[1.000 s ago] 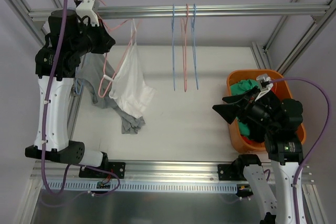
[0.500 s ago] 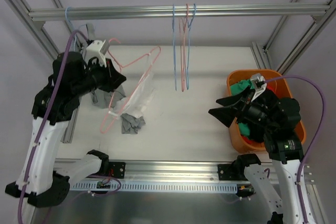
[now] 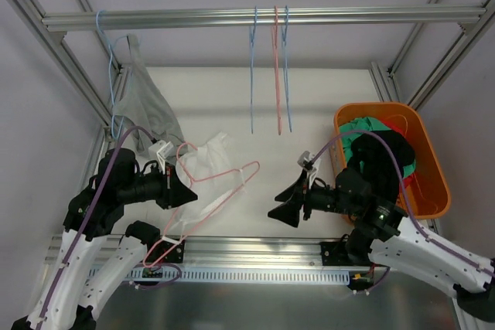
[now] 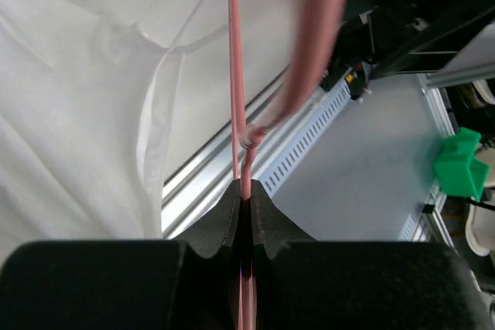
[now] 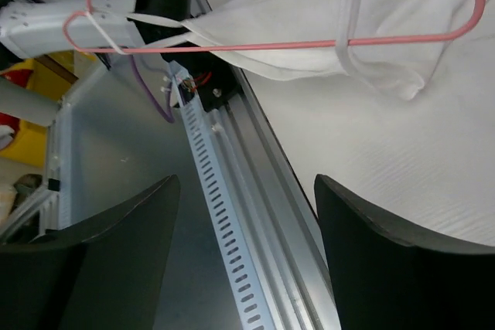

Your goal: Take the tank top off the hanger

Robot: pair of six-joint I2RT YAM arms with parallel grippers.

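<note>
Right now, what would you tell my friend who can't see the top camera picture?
The left gripper is shut on a pink wire hanger with a white tank top on it. The open right gripper faces it, near an orange plastic basket of clothes.

Top cam looked down over the whole counter [image 3: 332, 98] from above and behind the arms. Left wrist cam sat right up against the pink hanger [image 4: 234, 75]. Right wrist cam saw that same hanger from farther off, by the near edge.

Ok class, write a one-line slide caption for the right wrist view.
Open right gripper faces the hanger, with the tank top hooked over its bar by a strap.
</note>
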